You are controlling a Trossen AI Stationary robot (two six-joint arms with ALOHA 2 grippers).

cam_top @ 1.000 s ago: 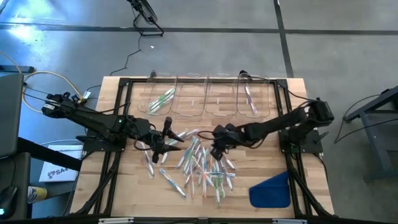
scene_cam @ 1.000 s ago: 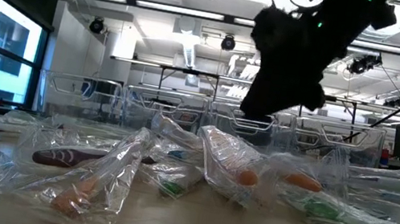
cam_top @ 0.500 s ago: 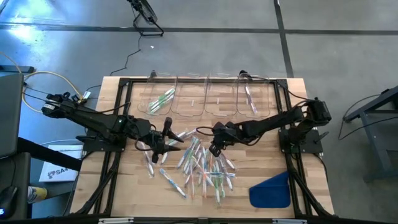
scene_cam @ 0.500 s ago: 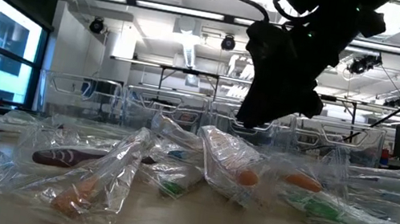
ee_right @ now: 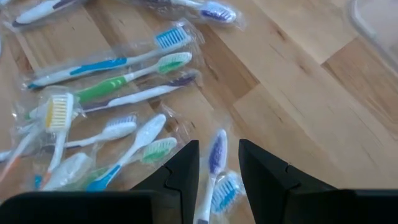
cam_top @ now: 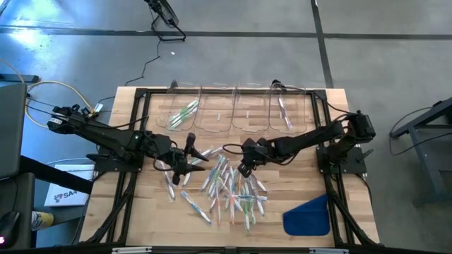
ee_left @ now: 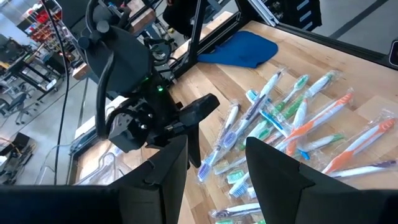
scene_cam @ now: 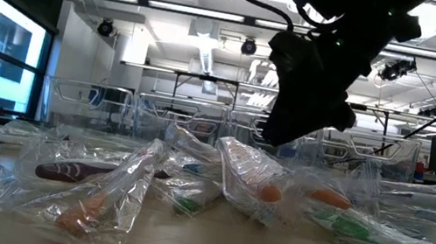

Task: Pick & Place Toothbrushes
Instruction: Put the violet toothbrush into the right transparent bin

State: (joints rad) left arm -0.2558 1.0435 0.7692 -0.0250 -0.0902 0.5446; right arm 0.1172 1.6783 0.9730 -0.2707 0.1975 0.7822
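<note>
Right end effector (cam_top: pixel 242 169) hangs open and empty above the toothbrushes (cam_top: pixel 229 187) heaped mid-bench, a purple toothbrush (ee_right: pixel 213 163) between its fingers. Left end effector (cam_top: pixel 185 167), open, waits by the pile's left edge.

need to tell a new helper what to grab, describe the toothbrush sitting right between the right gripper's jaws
Start at the wooden table and find the pile of wrapped toothbrushes at its middle. The right gripper hovers, jaws open, over the pile's edge nearest the clear bins. Between them lies a white toothbrush with a purple head, with bare wood on one side.
</note>
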